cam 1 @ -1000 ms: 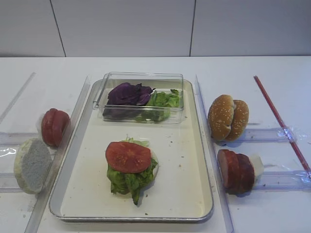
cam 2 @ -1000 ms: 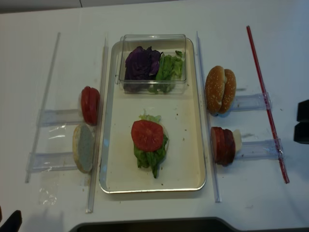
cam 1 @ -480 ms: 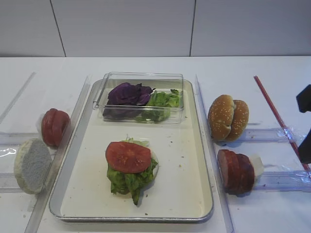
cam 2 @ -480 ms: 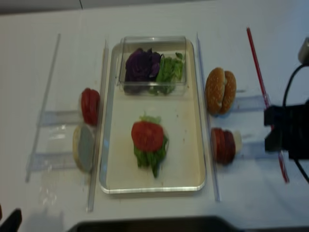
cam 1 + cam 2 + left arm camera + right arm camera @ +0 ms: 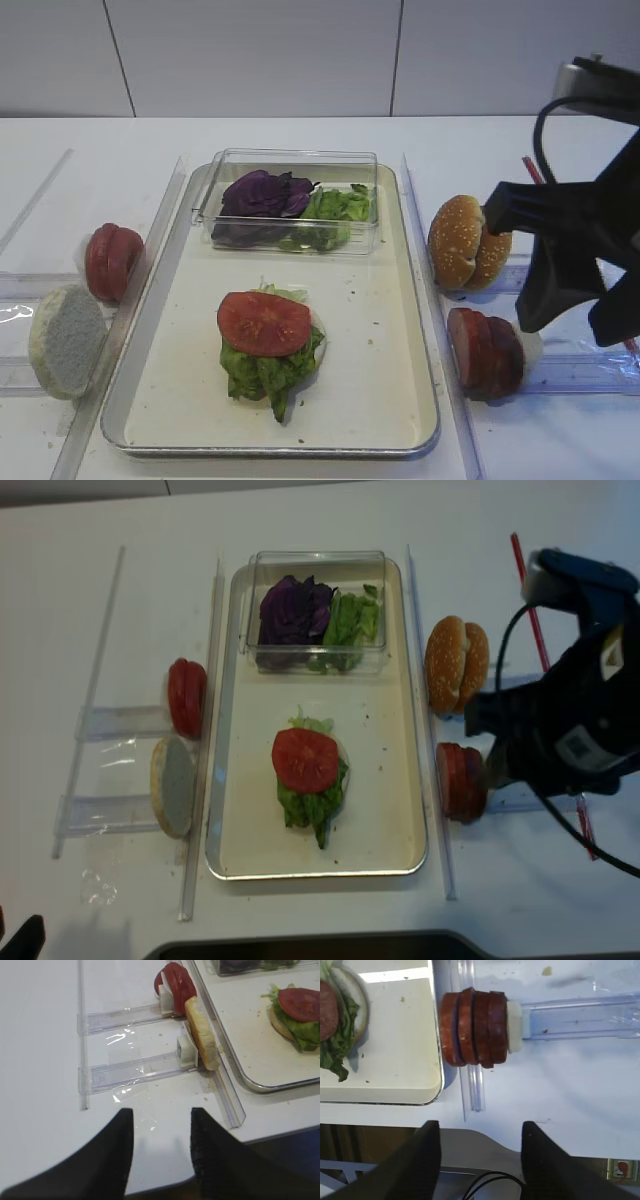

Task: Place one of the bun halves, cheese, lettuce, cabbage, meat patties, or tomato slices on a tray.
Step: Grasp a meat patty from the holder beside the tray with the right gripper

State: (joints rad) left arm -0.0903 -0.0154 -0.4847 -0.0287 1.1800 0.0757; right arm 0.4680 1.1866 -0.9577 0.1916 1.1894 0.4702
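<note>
The silver tray [image 5: 385, 330] holds a tomato slice [image 5: 264, 322] on lettuce [image 5: 262, 376] over a bun half. Left of it stand more tomato slices [image 5: 112, 260] and a bun half [image 5: 66, 340]. Two bun halves [image 5: 468, 242] and the meat patties [image 5: 485, 352] stand on edge to its right. Cabbage [image 5: 264, 193] and lettuce fill a clear box. Cheese is out of view. My right gripper [image 5: 577, 320] hangs open and empty just right of the patties [image 5: 472, 1027]. My left gripper [image 5: 161, 1112] is open and empty near the front edge.
The clear plastic box [image 5: 290, 200] sits at the tray's far end. Clear plastic rails [image 5: 95, 670] flank the tray on both sides. A red strip [image 5: 525, 580] lies at the far right. The table's front edge [image 5: 530, 1147] is close under the left gripper.
My right arm has come in from the right edge and now hangs over the patty rail. The food and the left gripper have not moved.
</note>
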